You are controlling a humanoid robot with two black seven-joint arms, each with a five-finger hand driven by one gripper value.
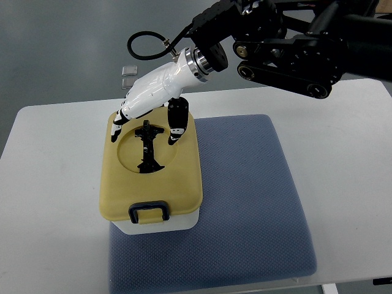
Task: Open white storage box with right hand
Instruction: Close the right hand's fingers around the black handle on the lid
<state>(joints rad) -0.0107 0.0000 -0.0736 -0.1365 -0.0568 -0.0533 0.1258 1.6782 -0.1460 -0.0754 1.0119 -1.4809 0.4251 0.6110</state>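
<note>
The box (pixel 151 177) sits on the left part of a blue mat (pixel 245 202), which lies on a white table (pixel 49 184). Its body is white, showing only as a strip under a yellowish lid (pixel 184 177) that is still seated on it. A dark latch (pixel 149 211) is at the near edge of the lid. In the lid's round recess lies a black handle (pixel 147 147), running roughly front to back.

The right hand (pixel 150 101) reaches in from the upper right on a black arm (pixel 288 49), wrist joint shiny. It hangs over the far side of the lid, fingers pointing down and spread apart, gripping nothing. The thumb (pixel 177 122) comes down just right of the handle, its tip at the rim of the recess; the other fingertips (pixel 116 128) are at the recess's left rim. Whether any tip actually touches the lid I can't tell from here.

Two small grey squares (pixel 128 76) lie on the floor beyond the table
</note>
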